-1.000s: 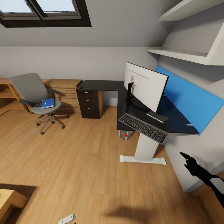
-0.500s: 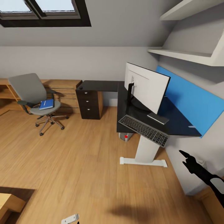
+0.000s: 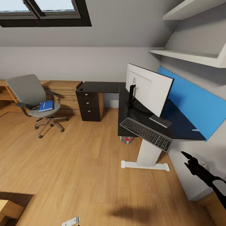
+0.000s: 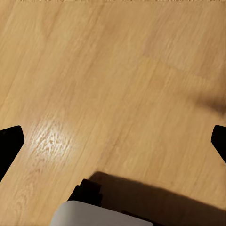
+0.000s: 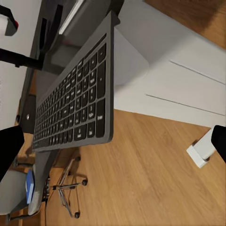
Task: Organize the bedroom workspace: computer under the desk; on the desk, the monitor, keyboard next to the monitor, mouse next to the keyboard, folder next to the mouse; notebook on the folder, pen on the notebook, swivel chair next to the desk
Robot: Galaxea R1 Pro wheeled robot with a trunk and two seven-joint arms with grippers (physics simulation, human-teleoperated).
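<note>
Right gripper (image 3: 187, 158) hangs below-right of the keyboard (image 3: 146, 134), apart.

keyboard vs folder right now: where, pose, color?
The keyboard lies on the desk, its near edge overhanging; the folder lies on the swivel chair seat. The keyboard is dark grey, long and narrow; the folder is bright blue and squarer. Both lie flat, ungripped.

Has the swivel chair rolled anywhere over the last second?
No. The swivel chair keeps its place beside the dark drawer unit; the whole picture has shifted slightly, so the camera moved.
</note>
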